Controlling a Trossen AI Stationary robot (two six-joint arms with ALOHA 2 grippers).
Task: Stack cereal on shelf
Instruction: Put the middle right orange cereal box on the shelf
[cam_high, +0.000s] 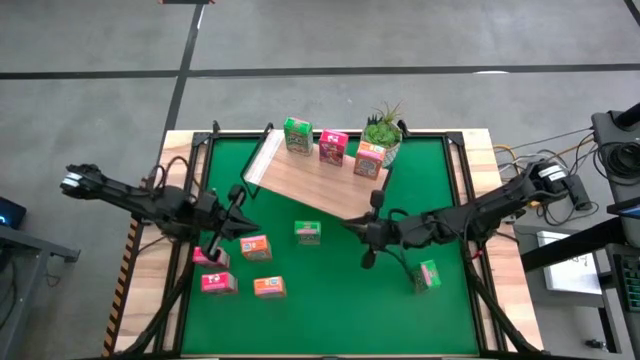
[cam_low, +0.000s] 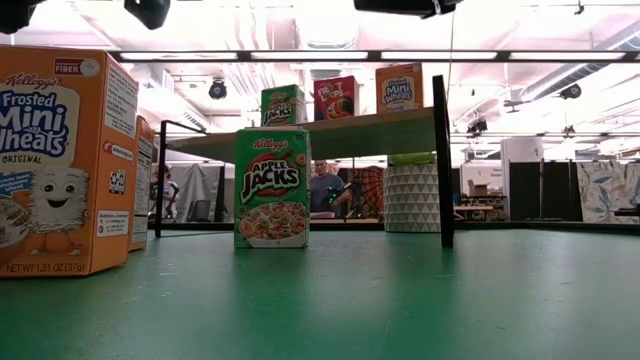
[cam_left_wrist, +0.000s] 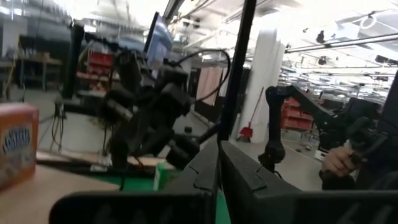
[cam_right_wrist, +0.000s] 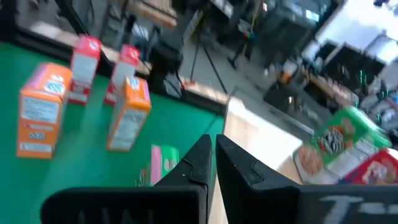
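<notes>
A green mat (cam_high: 330, 290) covers the wooden table, with a workshop of racks and bright ceiling lights behind it. The left gripper (cam_high: 214, 243) sits at about nine o'clock from the mat's middle, fingers pressed together on nothing, its tip high above the cluster of boxes there. The right gripper (cam_high: 366, 226) hangs near the centre, at the front corner of the shelf (cam_high: 300, 180), also clenched and empty; its own camera shows the two dark fingers (cam_right_wrist: 199, 162) meeting. Just beside the left gripper lie an orange box (cam_high: 256, 246) and a pink-red box (cam_high: 210, 258); at seven o'clock lie another pink-red box (cam_high: 219, 284) and a second orange box (cam_high: 268, 287). A green box (cam_high: 308, 232) stands near the centre, between the two grippers, and another green box (cam_high: 428, 275) lies at four o'clock beyond the right gripper. The shelf, a light-wood board in a thin black frame, sits skewed at twelve o'clock and carries three boxes in a row: green (cam_high: 297, 135), pink-red (cam_high: 333, 146) and orange (cam_high: 369, 159). A potted plant (cam_high: 383, 128) stands just beside the orange one.
</notes>
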